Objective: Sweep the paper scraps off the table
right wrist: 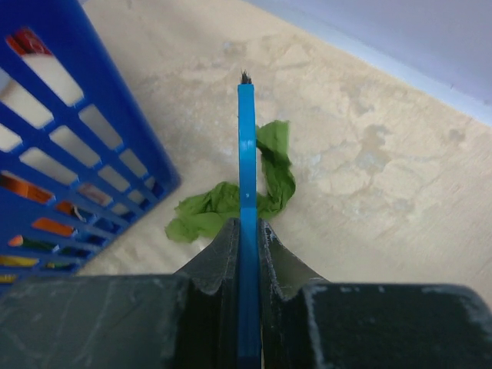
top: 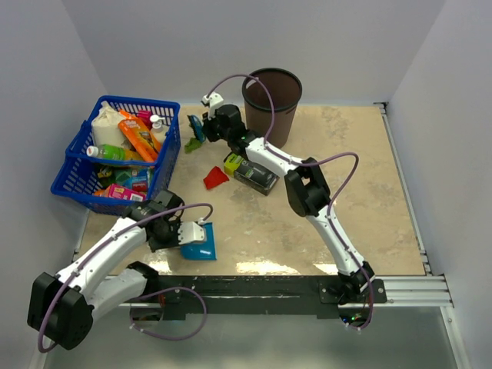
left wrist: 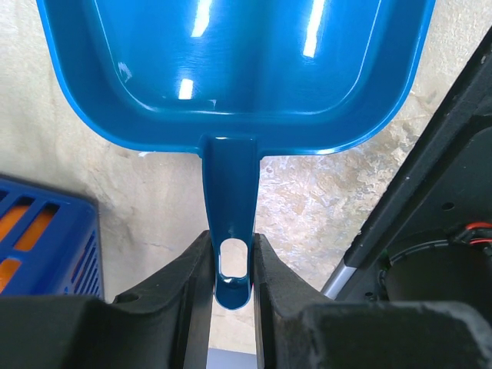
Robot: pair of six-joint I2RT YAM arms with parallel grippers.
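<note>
Paper scraps point(top: 192, 144) lay toward the far left of the counter point(top: 369, 200). A green scrap point(right wrist: 223, 201) sat just beside the blue basket point(top: 77, 165), and a red scrap point(top: 216, 178) lay nearer the middle, just beside the black-and-lime box point(top: 254, 175). The right end effector point(right wrist: 246, 227), stretched across to the far left, was pinching a thin blue tool point(right wrist: 246, 138) with a dark tuft at its tip, held edge-on over the green scrap; whether the tip met the counter could not be told. At the near left, the left end effector point(left wrist: 233, 254) was clamped on the handle of a blue dustpan point(left wrist: 231, 69), which was well apart from both scraps. A brown bin point(top: 272, 96) stood at the far edge.
</note>
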